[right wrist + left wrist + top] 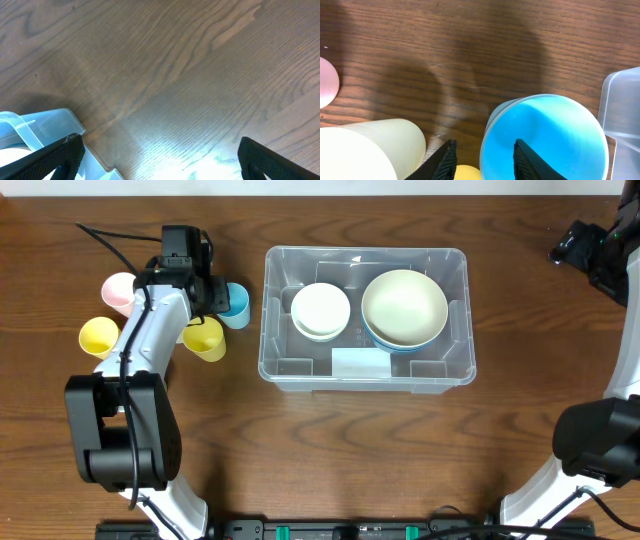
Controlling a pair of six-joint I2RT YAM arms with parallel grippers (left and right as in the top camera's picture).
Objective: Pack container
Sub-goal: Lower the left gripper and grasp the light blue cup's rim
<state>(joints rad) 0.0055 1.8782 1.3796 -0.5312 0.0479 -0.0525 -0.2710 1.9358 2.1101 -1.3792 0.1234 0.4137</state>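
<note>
The clear container [270,310] stands in the middle of the table, holding a white bowl [320,310] and a cream bowl [404,307] stacked on a blue one. Its corner [622,115] shows at the wrist view's right edge. A blue cup [236,305] stands upright just left of the container, mouth toward my left gripper [215,298]. The left gripper [485,152] straddles the blue cup's [545,135] rim: one finger sits inside the cup, the other outside with bare wood showing beside it. My right gripper [160,150] hangs wide open over bare table, far right [575,248].
More cups surround the left arm: a yellow one [205,338] below the gripper, another yellow one [98,336], a pink one [120,290], and a pale cream one [365,150] beside the outer finger. The container's corner [30,127] shows by the right gripper.
</note>
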